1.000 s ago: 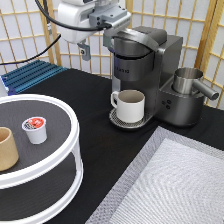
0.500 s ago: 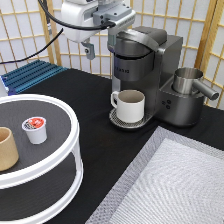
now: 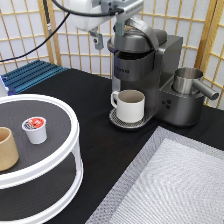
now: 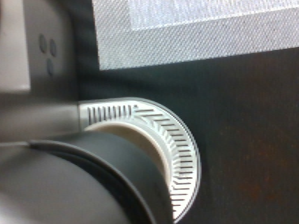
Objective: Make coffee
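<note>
- So, mug (image 3: 131,104) sits under the coffee machine (image 3: 145,75); pod (image 3: 35,129) sits unloaded on the tray (image 3: 60,165).
- My pincer (image 3: 112,30) hovers at the machine's lid; can't tell its opening.

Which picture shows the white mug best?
The exterior view: the whole mug shows, handle too, standing on the drip tray under the coffee machine. The wrist view catches only a curved strip of its rim.

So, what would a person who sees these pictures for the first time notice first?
Probably the grey coffee machine at the exterior view's top, with the gripper right at its lid and a white mug standing on its drip tray. Next, the white round stand at the left, carrying a coffee pod and a tan cup.
</note>
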Controlling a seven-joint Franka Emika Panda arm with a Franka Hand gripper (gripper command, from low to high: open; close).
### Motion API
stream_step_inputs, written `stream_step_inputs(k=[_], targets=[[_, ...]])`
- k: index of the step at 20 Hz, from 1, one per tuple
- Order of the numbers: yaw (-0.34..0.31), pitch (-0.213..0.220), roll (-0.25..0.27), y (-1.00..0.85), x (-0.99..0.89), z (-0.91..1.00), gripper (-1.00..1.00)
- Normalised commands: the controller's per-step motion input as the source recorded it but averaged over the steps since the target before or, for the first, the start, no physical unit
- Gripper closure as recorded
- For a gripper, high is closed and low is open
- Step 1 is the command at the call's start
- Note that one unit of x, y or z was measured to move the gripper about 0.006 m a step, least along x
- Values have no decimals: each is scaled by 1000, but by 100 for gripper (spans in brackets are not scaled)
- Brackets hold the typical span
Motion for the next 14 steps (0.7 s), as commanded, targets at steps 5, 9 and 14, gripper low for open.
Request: stream_step_inputs(k=[5, 9, 14], targets=[[-44, 62, -92, 535, 389, 503, -100], [-47, 35, -103, 570, 348, 262, -100], [-39, 56, -143, 575, 358, 556, -100]])
